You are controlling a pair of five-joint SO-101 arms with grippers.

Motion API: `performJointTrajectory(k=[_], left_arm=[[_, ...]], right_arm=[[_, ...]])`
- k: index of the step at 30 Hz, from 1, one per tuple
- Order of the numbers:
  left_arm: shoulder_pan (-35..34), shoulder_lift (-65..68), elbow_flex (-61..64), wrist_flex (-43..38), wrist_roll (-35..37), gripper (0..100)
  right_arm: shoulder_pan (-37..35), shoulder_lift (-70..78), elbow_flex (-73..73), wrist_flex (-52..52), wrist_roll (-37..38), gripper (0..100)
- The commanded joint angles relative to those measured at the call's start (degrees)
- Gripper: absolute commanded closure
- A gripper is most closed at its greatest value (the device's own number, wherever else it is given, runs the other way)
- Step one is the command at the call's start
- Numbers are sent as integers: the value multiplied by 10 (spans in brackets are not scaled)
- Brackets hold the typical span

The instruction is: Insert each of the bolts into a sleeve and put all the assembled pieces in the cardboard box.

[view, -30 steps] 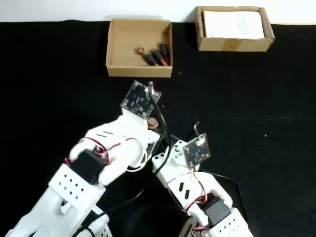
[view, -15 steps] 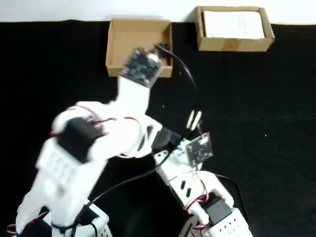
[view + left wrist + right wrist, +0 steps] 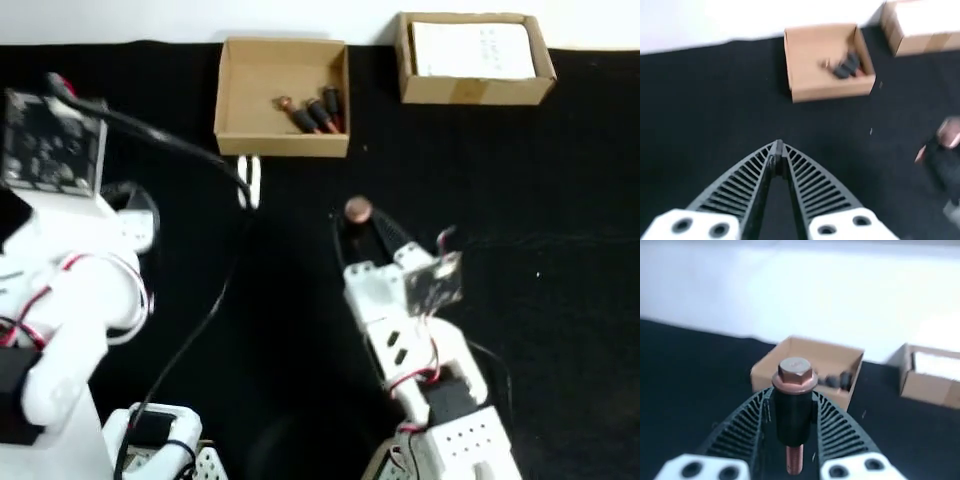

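**Right gripper held a sleeved bolt short of the box**

The right gripper [image 3: 792, 405] stood over the middle of the black table [image 3: 540, 200], jaws narrowed onto a black sleeve [image 3: 792, 415]. A copper bolt [image 3: 795, 371] sat upright through it, with the hex head and washer on top and the threaded end poking out below. From the high view, the bolt [image 3: 357, 209] and the right gripper [image 3: 362, 232] sat nearer than the box [image 3: 283, 146], a little to its right and well apart from it.

The left gripper [image 3: 777, 150] was raised over the left part of the table. Its jaws were pressed together at the tips and held nothing. The left arm [image 3: 70, 290] rose at the left side, and its dark cable [image 3: 175, 140] ran across toward the middle. A white clip [image 3: 250, 180] on the cable hung just in front of the box's front wall, near its left end.

Three sleeved pieces [image 3: 312, 112] lay inside the box, close together against the right wall. Farther right was a second box [image 3: 470, 90], apart from the first, holding white paper [image 3: 472, 48]. A white wall [image 3: 790, 290] stood behind both boxes.
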Motion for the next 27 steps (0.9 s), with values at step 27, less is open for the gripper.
performJointTrajectory(k=[27], left_arm=[[-121,-553,1020,-480,-138,991]], right_arm=[[22,1195,-950,-275,-35,989]])
